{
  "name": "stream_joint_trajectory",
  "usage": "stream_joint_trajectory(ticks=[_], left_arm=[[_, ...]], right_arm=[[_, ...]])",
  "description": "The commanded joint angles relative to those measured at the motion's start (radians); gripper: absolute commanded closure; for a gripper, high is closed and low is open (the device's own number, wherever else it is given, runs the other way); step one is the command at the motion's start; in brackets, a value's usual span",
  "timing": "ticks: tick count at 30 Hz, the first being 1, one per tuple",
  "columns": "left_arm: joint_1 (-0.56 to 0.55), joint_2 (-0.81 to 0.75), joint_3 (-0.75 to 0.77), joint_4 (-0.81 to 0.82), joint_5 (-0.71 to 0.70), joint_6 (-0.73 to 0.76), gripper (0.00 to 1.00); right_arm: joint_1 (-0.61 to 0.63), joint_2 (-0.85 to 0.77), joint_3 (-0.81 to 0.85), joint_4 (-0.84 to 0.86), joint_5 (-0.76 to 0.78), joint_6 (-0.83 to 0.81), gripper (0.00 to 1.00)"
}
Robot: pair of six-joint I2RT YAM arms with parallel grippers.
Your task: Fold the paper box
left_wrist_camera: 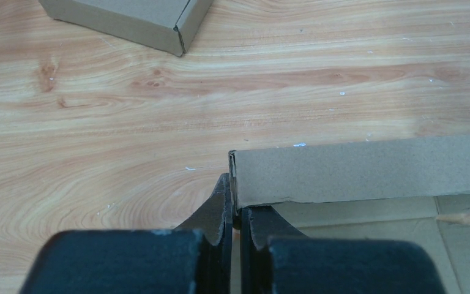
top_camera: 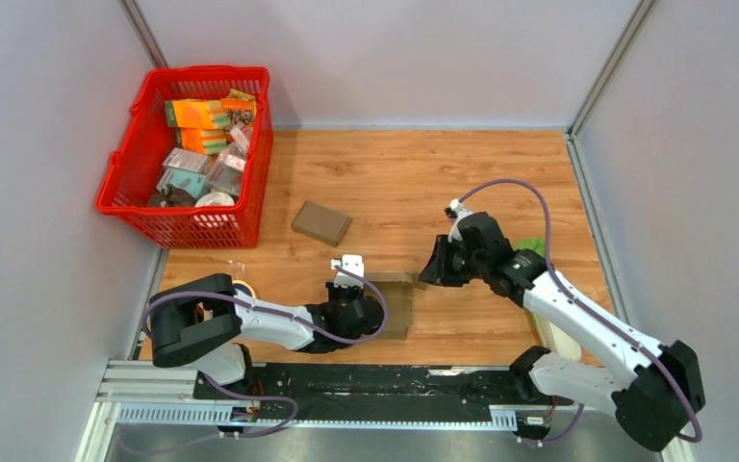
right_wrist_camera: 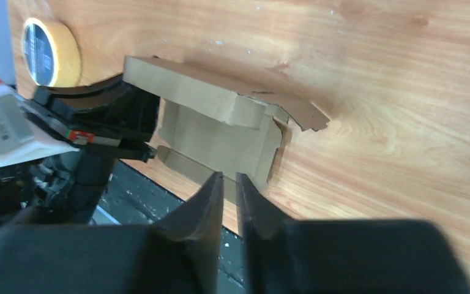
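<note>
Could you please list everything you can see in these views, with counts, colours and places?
red plastic basket: one, red, far left of the table, holding mixed packets.
closed flat cardboard box: one, brown, mid-table, right of the basket.
half-folded cardboard box: one, brown, near edge, between the arms.
roll of yellow tape: one, yellow, near edge, by the left arm.
green object: one, green, behind the right arm, mostly hidden.
wooden table: one, light brown.
left gripper: one, black, shut on the half-folded box's upright wall.
right gripper: one, black, jaws slightly apart, empty, beside that box.
</note>
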Motion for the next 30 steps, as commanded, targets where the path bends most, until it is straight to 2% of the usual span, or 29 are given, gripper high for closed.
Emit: stream_joint_trajectory(ticks=[1,2,4,7,13,19,21,23,25,28,30], left_arm=[[-0.001,-0.006,0.0,-0.072,0.027,-0.009,1.0],[-0.001,-0.003,0.003,-0.083,0.027,-0.02,1.0],[-0.001,0.004,0.008,-0.085,0.027,-0.029,1.0],[-0.001,0.017,0.012,-0.083,0.035,-0.035,1.0],[-0.001,0.023,0.011,-0.083,0.038,-0.046,1.0],[-0.001,0.02,0.017,-0.082,0.045,-0.04,1.0],[-0.001,0.021,0.023,-0.081,0.047,-0.034,1.0],[-0.002,0.02,0.029,-0.089,0.048,-0.037,1.0],[-0.002,0.018,0.029,-0.1,0.045,-0.051,1.0],[-0.002,0.023,0.032,-0.13,0.033,-0.084,1.0],[-0.002,0.024,0.035,-0.143,0.03,-0.1,1.0]], right_arm=[[0.046,0.074,0.034,-0.011,-0.002,-0.09,0.95],[0.057,0.093,0.033,-0.002,0.038,-0.084,1.0],[0.083,0.113,0.04,0.008,0.144,-0.078,1.0],[0.094,0.145,0.04,0.041,0.193,-0.09,1.0],[0.102,0.211,0.045,0.139,0.184,-0.101,1.0],[0.131,0.348,0.089,0.279,0.08,-0.044,1.0],[0.132,0.328,0.057,0.401,0.056,0.008,1.0],[0.131,0.287,0.01,0.449,0.049,0.034,1.0],[0.129,0.273,-0.007,0.428,0.094,0.042,1.0],[0.129,0.257,-0.029,0.298,0.193,-0.003,1.0],[0.131,0.231,-0.082,0.255,0.305,-0.016,1.0]])
